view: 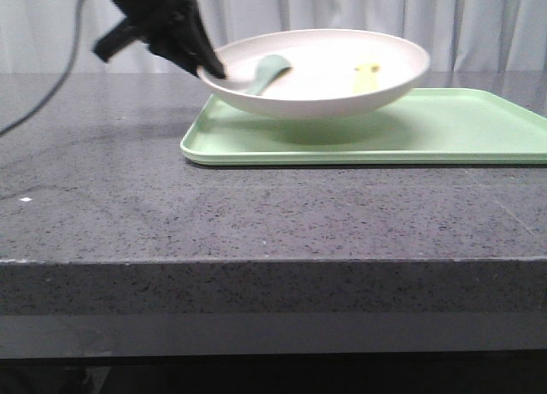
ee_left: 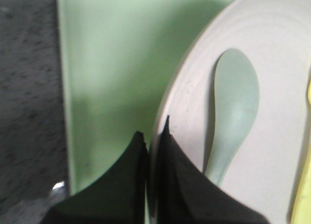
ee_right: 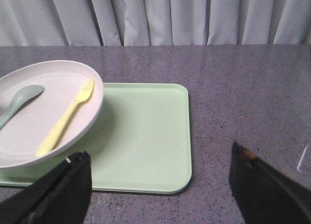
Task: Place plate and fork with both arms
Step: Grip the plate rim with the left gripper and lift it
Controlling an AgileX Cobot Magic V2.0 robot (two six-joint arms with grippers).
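Note:
The cream-white plate (view: 325, 73) is held tilted just above the left part of the light green tray (view: 444, 129). My left gripper (view: 209, 67) is shut on the plate's left rim; in the left wrist view the two fingers (ee_left: 153, 131) pinch the rim of the plate (ee_left: 272, 88). The pale yellow fork (view: 367, 76) lies in the plate; it also shows in the right wrist view (ee_right: 65, 119), on the plate (ee_right: 34, 122). My right gripper (ee_right: 160, 158) is open and empty above the table, short of the tray on its near side, out of the front view.
A muted green spoon (view: 269, 72) lies in the plate beside the fork, also seen in the left wrist view (ee_left: 235, 112) and the right wrist view (ee_right: 22, 100). The tray (ee_right: 146, 131) sits on a dark speckled table (view: 171, 214). Grey curtains hang behind.

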